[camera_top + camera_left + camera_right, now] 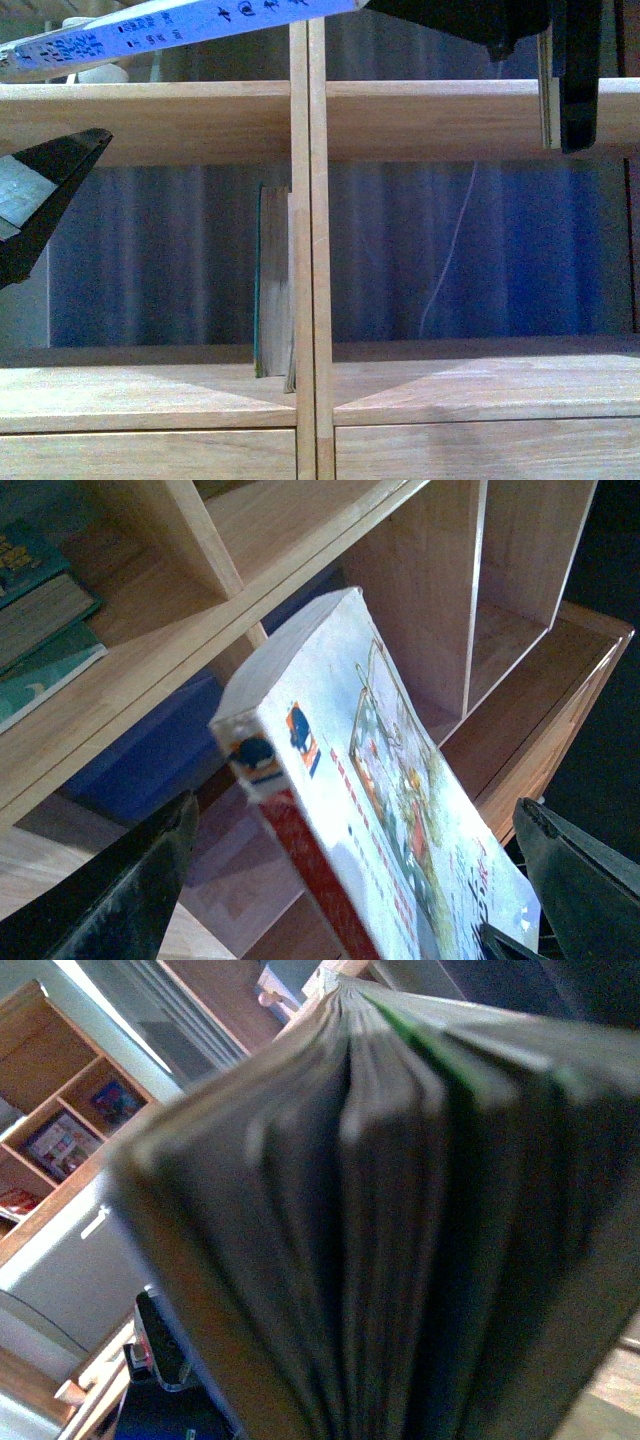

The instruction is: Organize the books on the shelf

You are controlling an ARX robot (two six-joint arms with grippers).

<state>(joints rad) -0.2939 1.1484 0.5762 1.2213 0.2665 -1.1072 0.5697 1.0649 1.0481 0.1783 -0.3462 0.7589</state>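
Note:
The softcover book (180, 30) hangs slanted across the top of the front view, above the light-wood shelf (309, 250). My right gripper (500, 35) is shut on it at the top right. In the left wrist view its cartoon cover and red-and-white spine (350, 810) lie between my open left gripper's (350, 890) fingers (120, 900), not pinched. Slim teal-edged books (272, 290) stand upright against the central divider. More teal books (40, 630) sit in a compartment. Fanned pages (400, 1210) fill the right wrist view and hide the right fingers.
Plain drawer fronts (150, 455) run below the compartments. A blue striped backdrop (480, 250) and a thin white cable (450, 260) show through the open back. Another wooden case with picture books (60, 1145) stands in the distance.

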